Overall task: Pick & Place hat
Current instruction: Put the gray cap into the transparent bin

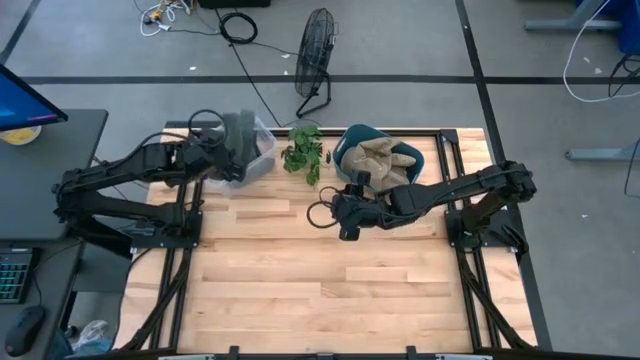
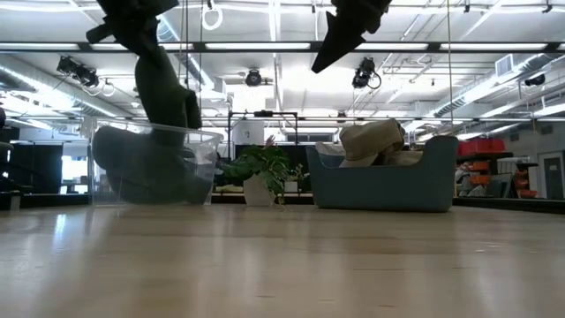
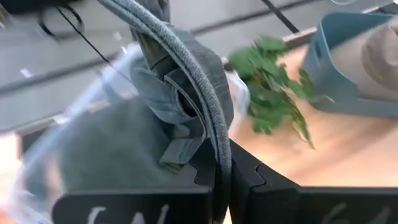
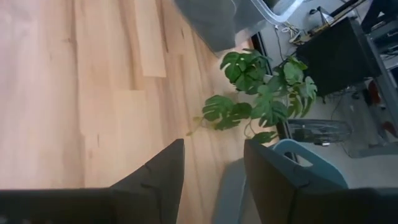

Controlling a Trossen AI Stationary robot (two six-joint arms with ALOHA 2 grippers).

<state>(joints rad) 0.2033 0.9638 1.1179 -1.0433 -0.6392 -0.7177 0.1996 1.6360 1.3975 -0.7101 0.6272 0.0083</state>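
Observation:
My left gripper (image 3: 222, 168) is over the clear plastic bin (image 1: 262, 155) at the table's far left, shut on a grey hat (image 3: 180, 93). In the low view the hat (image 2: 163, 97) hangs down into that bin (image 2: 207, 150), where more grey cloth (image 3: 106, 155) lies. My right gripper (image 4: 214, 162) is open and holds nothing. It hovers high above the table (image 1: 345, 222), just on the near side of the blue bin (image 1: 355, 135). That bin holds tan hats (image 1: 385, 160). My left gripper pinches the grey hat between its two fingers at the corded edge (image 3: 219, 134). The hat hangs below the fingers. Its lower part (image 2: 168, 115) reaches down inside the clear bin; whether it rests on the cloth there I cannot tell.
A small potted plant (image 1: 303, 152) stands between the clear bin and the blue bin (image 2: 380, 185). A standing fan (image 1: 315, 55) is on the floor beyond the far edge. The near half of the wooden table (image 1: 320, 290) is bare wood.

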